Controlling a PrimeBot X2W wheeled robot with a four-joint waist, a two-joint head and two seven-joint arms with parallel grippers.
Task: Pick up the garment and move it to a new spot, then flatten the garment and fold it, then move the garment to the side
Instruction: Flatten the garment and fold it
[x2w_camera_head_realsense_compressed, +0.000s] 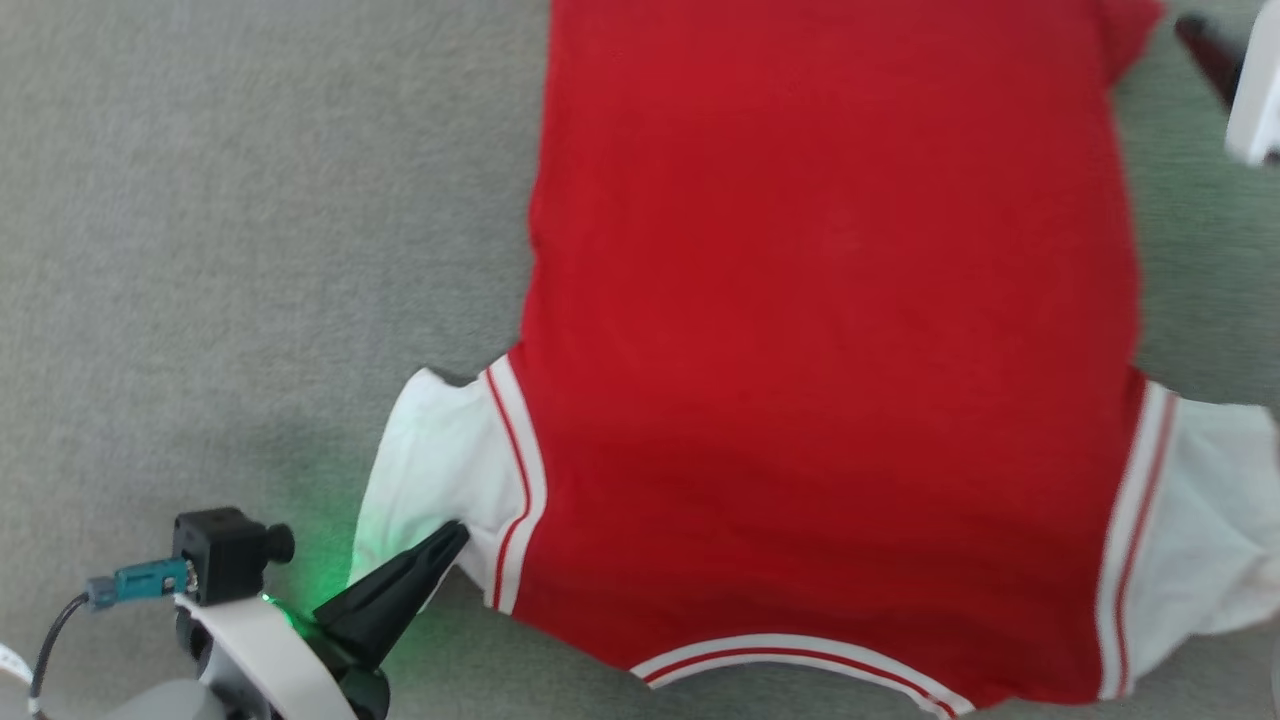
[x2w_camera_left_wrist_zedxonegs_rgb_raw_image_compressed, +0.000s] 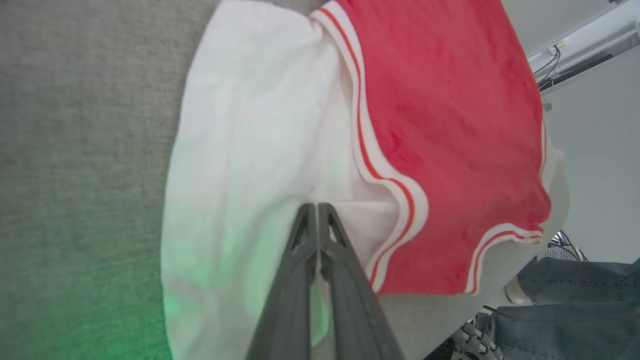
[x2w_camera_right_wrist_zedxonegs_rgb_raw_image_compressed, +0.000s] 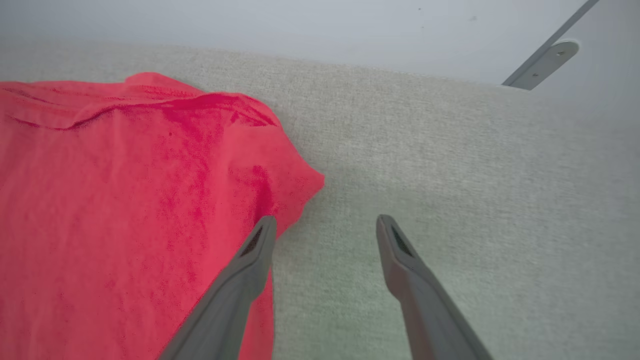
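**Left tool pressed shut at the sleeve, right tool wide open at the hem**

Start at the left tool: its two dark fingers are pressed tight together, tips down on the white left sleeve. A crease runs out from the tips, but whether any cloth is nipped between them I cannot tell. Across the way the right tool stands with its fingers well apart. One finger is over the far hem corner, the other over bare bench, and nothing is held.

Out from there, the garment lies spread on the grey bench, its red body fairly smooth. The neckline trim is nearest the robot and the hem is at the far end. The left sleeve fans out flat, the right sleeve is rumpled, and that hem corner is bunched and lifted.

On handling, my read is light, limp and soft cloth. It will sag and drag rather than slide as a sheet, and one pinch will only tent it. The grey bench looks coarse enough to cling. The better holds look like the doubled edges: the striped sleeve seams, the shoulders and the hem corners, one per tool and pulled apart to keep it taut. A mid-panel pinch risks catching both layers.

At the bench edge stands a person in jeans
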